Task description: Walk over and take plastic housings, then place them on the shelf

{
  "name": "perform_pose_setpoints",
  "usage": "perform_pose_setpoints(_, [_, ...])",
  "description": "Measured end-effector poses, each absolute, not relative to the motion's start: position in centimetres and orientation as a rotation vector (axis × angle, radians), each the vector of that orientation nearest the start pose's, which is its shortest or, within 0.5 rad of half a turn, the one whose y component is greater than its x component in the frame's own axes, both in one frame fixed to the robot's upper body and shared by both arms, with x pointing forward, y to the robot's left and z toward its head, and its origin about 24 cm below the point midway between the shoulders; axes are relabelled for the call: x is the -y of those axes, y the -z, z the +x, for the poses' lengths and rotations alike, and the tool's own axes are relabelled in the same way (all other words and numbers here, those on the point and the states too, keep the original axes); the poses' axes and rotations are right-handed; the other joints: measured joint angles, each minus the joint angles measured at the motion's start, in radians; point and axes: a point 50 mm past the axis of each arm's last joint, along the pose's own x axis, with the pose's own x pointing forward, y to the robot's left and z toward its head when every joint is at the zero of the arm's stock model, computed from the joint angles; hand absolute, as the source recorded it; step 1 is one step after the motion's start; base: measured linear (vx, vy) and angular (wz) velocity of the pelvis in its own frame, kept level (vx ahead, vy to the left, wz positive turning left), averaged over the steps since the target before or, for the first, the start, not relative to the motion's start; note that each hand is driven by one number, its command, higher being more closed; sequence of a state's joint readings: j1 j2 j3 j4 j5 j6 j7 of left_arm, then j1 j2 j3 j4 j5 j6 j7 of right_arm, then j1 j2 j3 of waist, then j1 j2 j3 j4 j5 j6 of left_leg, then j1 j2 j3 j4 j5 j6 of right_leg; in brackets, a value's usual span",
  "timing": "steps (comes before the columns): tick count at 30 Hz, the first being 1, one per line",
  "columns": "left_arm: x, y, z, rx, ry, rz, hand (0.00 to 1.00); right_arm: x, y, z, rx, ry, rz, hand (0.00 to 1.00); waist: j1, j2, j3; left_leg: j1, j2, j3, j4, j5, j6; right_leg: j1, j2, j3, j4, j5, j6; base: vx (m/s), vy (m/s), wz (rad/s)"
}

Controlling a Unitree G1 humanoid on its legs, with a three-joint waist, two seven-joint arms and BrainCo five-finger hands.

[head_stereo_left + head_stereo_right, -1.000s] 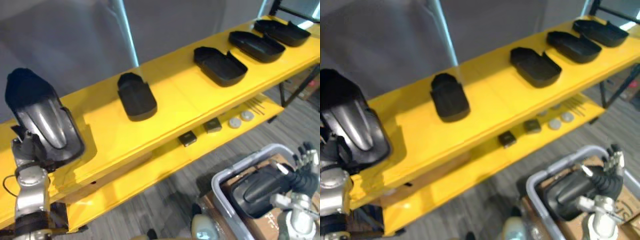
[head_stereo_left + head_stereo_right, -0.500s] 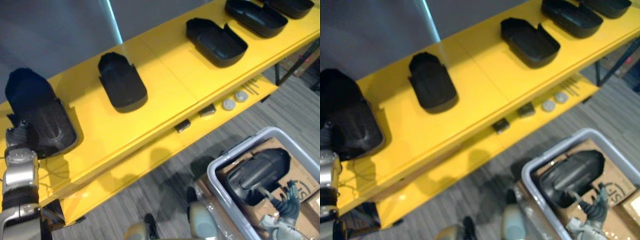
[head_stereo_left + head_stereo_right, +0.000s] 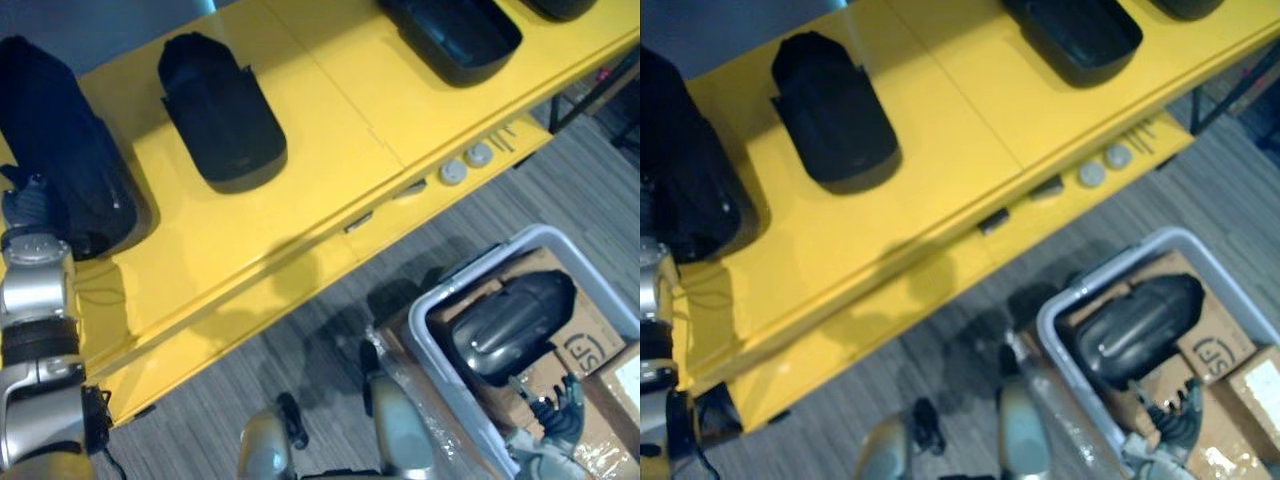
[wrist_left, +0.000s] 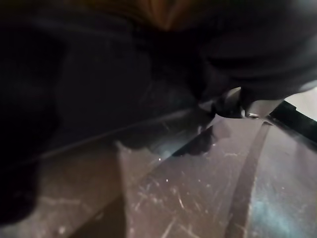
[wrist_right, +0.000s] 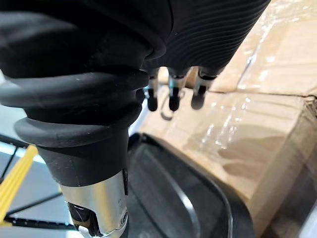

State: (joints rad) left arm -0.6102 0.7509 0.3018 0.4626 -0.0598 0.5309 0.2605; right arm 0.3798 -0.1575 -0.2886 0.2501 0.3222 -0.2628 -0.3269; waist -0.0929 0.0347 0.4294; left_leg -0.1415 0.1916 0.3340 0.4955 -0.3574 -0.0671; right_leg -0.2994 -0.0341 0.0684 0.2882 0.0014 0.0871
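Note:
A large black plastic housing [image 3: 70, 150] is held just over the yellow shelf [image 3: 330, 130] at its far left end. My left hand [image 3: 28, 210] grips its near edge, and the left wrist view has its dark scratched surface [image 4: 198, 188] very close. Three more black housings [image 3: 220, 110] [image 3: 460, 35] lie further right along the shelf. Another glossy housing [image 3: 510, 320] sits in a grey bin [image 3: 440, 300] on the floor at the lower right. My right hand [image 3: 555, 412] hangs open inside that bin, its straight fingers [image 5: 171, 96] holding nothing.
Below the top board, a lower yellow shelf [image 3: 250, 330] carries two small round parts [image 3: 465, 165] and small dark blocks. Cardboard boxes [image 3: 585, 340] wrapped in film [image 5: 257, 124] sit in and beside the bin. Grey wood-plank floor lies between shelf and bin.
The camera has tilted down and moved closer to the shelf. The left housing, held tilted a second ago, is now being set down on the shelf by my left hand. My right hand has lowered into the bin toward the housing.

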Motion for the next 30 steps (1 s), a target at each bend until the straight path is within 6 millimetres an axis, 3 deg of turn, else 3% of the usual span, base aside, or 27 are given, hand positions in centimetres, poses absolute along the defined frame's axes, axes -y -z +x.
perform_pose_setpoints(9, [-40.0, -17.6, 29.5, -0.279, -0.842, 0.349, 0.00, 28.3, 4.6, 11.7, -0.307, 0.772, 0.043, 0.00, 0.003, -0.001, -0.001, 0.041, -0.003, -0.011, -0.034, 0.012, -0.010, 0.024, -0.001, -0.015, 0.012, -0.016, -0.007, 0.03, -0.009, 0.04])
perform_pose_setpoints(15, [-41.2, -16.8, 28.6, -0.351, -0.838, 0.385, 0.00, 27.6, 5.7, 11.3, -0.361, 0.740, 0.049, 0.00, 0.000, -0.003, -0.005, 0.091, -0.022, -0.024, -0.114, 0.061, -0.018, 0.058, -0.014, -0.044, -0.004, -0.023, -0.016, 0.03, -0.028, 0.13])
perform_pose_setpoints(21, [-42.6, -15.5, 27.2, -0.418, -0.876, 0.395, 0.00, 26.8, 7.2, 10.4, -0.447, 0.724, 0.050, 0.00, -0.002, 0.001, -0.067, 0.114, -0.035, -0.047, -0.182, 0.103, -0.025, 0.075, -0.020, -0.071, -0.020, -0.026, -0.021, 0.01, -0.030, 0.11])
perform_pose_setpoints(25, [-43.1, -15.9, 26.7, -0.314, -0.910, 0.360, 0.00, 26.5, 8.1, 9.7, -0.497, 0.731, 0.052, 0.00, -0.005, -0.001, -0.095, 0.143, -0.047, -0.064, -0.223, 0.128, -0.026, 0.101, -0.028, -0.094, -0.028, -0.031, -0.028, -0.01, -0.017, 0.18])
perform_pose_setpoints(30, [-41.4, -19.0, 27.2, 0.063, -0.907, 0.259, 0.00, 26.1, 8.8, 9.2, -0.529, 0.733, 0.046, 0.00, -0.007, 0.003, -0.128, 0.164, -0.062, -0.084, -0.266, 0.154, -0.024, 0.129, -0.039, -0.116, -0.057, -0.024, -0.028, -0.02, -0.004, 0.14])
